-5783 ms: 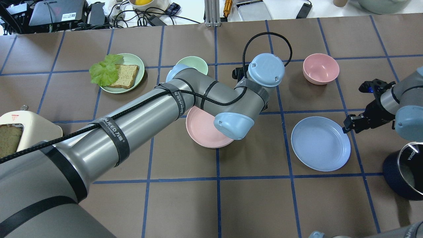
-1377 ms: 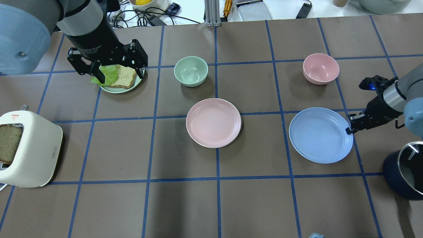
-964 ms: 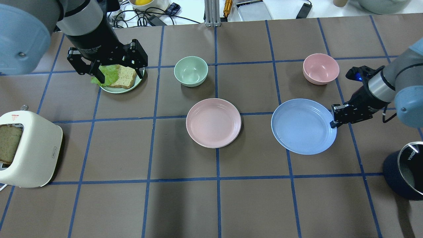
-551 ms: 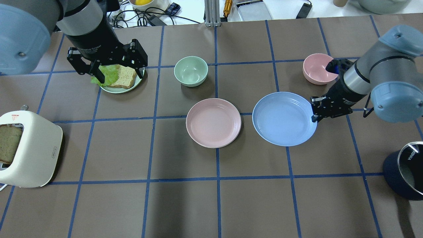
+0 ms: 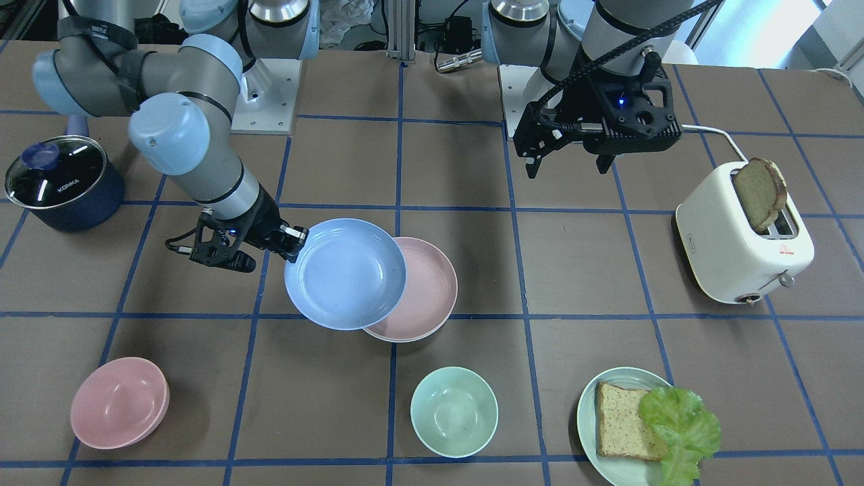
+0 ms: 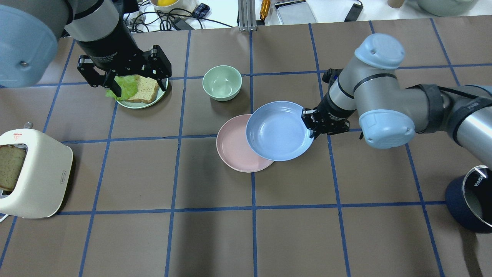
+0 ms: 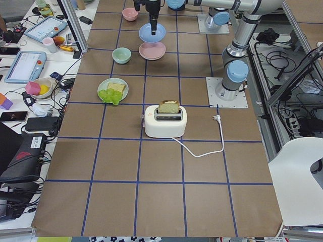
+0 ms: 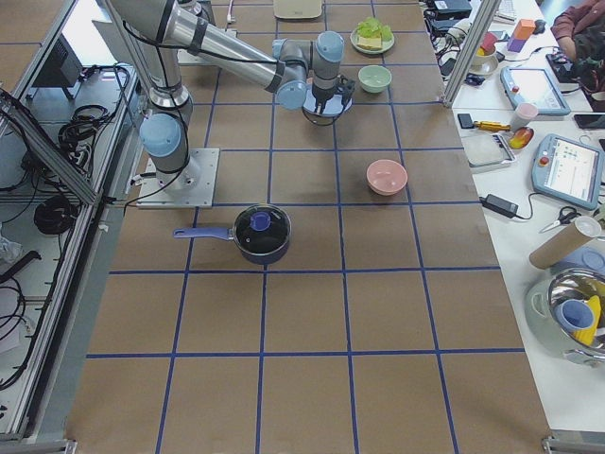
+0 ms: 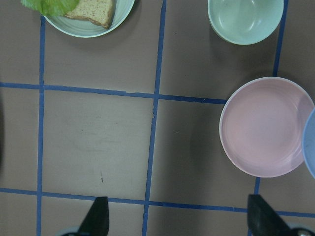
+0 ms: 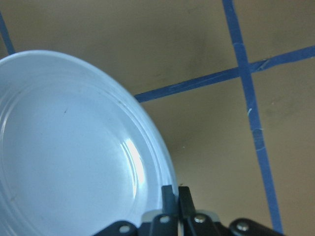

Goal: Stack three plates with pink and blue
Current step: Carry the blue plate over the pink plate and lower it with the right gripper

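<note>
Overhead exterior view, beginning from the robot's side of the table: the cream toaster (image 6: pixel 34 173) stands at the robot's left with one slice of bread (image 6: pixel 10 167) sticking out of its slot, and the dark blue pot (image 6: pixel 471 200) with a glass lid stands at the robot's right. Further in, near the middle of the table, the pale pink plate (image 6: pixel 234 148) lies flat on the brown paper. The light blue plate (image 6: pixel 278 130) is raised off the table and covers the part of the pink plate on the robot's right; whether the two plates touch each other, I cannot tell. The right gripper (image 6: pixel 312 129) is clamped on the rim of the blue plate at the side away from the pink plate, and in the right wrist-mounted view its two fingers (image 10: pixel 170 196) are pressed close together on this rim. Behind the plates stands the mint bowl (image 6: pixel 222 82), upright. Further to the robot's left is the pale green plate (image 6: pixel 142 104) with a bread slice (image 6: pixel 146 89) and a lettuce leaf (image 6: pixel 128 85). The left gripper (image 6: pixel 140 86) hangs above bare table, on the robot's side of this plate, with the fingers spread wide and nothing between them. In the exterior front-facing view the pink bowl (image 5: pixel 118 403) stands in the far row on the robot's right, well apart from the plates.
</note>
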